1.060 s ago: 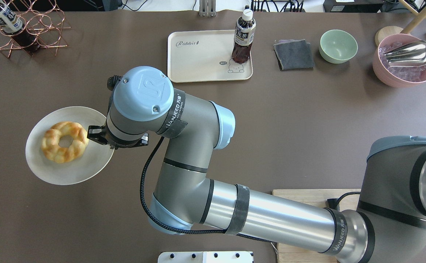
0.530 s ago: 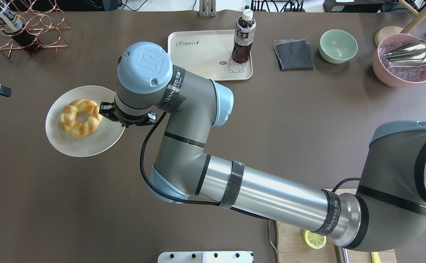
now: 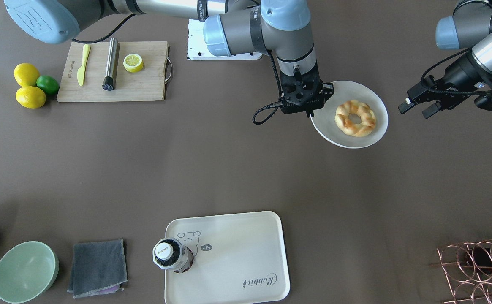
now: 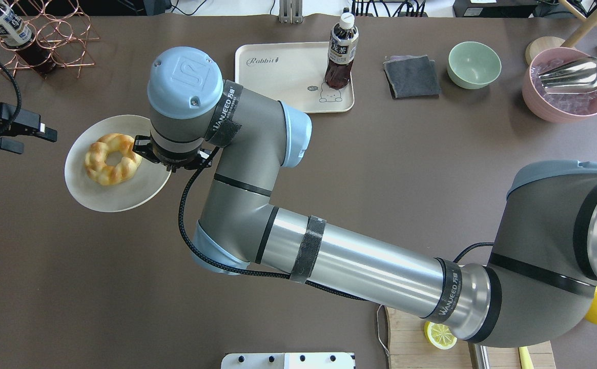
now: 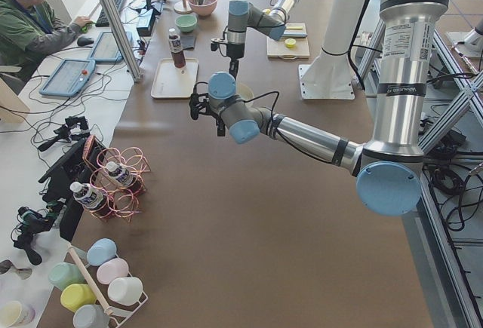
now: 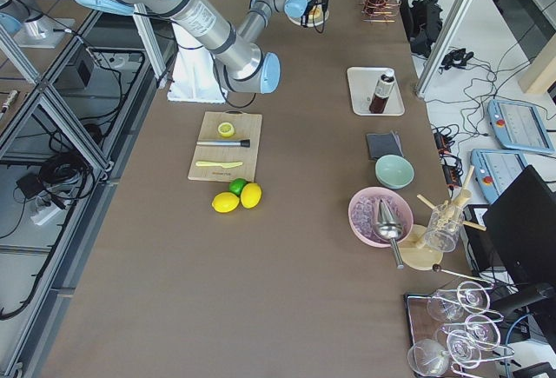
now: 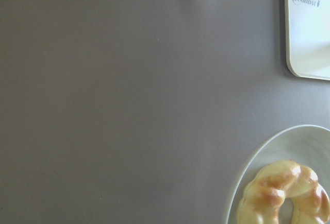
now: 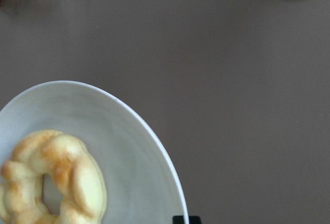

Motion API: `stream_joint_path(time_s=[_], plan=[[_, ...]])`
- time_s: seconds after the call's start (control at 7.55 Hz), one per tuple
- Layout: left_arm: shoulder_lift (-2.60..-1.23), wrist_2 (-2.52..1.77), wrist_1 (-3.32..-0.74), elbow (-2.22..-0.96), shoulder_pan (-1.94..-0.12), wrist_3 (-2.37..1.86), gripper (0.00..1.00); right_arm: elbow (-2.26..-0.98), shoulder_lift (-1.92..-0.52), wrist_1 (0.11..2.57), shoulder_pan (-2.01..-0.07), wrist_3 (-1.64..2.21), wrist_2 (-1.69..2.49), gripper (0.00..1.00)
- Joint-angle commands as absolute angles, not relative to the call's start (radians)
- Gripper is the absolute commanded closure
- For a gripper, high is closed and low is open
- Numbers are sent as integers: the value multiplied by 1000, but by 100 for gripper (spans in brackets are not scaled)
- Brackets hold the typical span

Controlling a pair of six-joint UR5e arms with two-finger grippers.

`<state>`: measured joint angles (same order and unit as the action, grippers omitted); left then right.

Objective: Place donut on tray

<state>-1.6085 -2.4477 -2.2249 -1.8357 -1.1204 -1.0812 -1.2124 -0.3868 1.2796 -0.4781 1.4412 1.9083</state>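
Note:
The donut (image 3: pixel 355 118) lies on a round off-white plate (image 3: pixel 357 90). My right gripper (image 3: pixel 313 110) is shut on the plate's rim, on the side nearer the tray. In the overhead view the right gripper (image 4: pixel 142 149) sits mostly under its wrist, beside the donut (image 4: pixel 112 159) on the plate (image 4: pixel 119 197). My left gripper (image 3: pixel 417 109) is open and empty, a short way off the plate's other side. The cream tray (image 3: pixel 237 249) lies on the far side of the table with a bottle (image 3: pixel 172 254) standing on its bear corner. The right wrist view shows the donut (image 8: pixel 51 177).
A wooden cutting board (image 3: pixel 144 84) holds a lemon slice (image 3: pixel 133 62), a yellow knife and a metal cylinder. Lemons and a lime (image 3: pixel 50 85) lie beside it. A green bowl (image 3: pixel 25 271), grey cloth (image 3: pixel 98 266) and copper bottle rack (image 3: pixel 478 266) stand along the far edge.
My right arm has carried the plate with the donut away from the robot and a little toward the tray. My left gripper has come in from the left edge toward the plate.

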Motion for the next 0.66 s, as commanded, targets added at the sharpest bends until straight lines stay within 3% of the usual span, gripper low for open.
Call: stream_joint_path(time_s=[0.0, 0.26, 0.53], plan=[[-1617, -2414, -2227, -1841, -1092, -1106, 8, -1209, -364, 1290, -474, 1442, 1908, 100], [-1615, -2414, -2243, -1844, -1089, -1104, 35, -1209, -348, 1290, -469, 1468, 1910, 100], [-1605, -2414, -2264, -1844, -1088, -1103, 35, -1209, -345, 1290, -469, 1468, 1910, 100]])
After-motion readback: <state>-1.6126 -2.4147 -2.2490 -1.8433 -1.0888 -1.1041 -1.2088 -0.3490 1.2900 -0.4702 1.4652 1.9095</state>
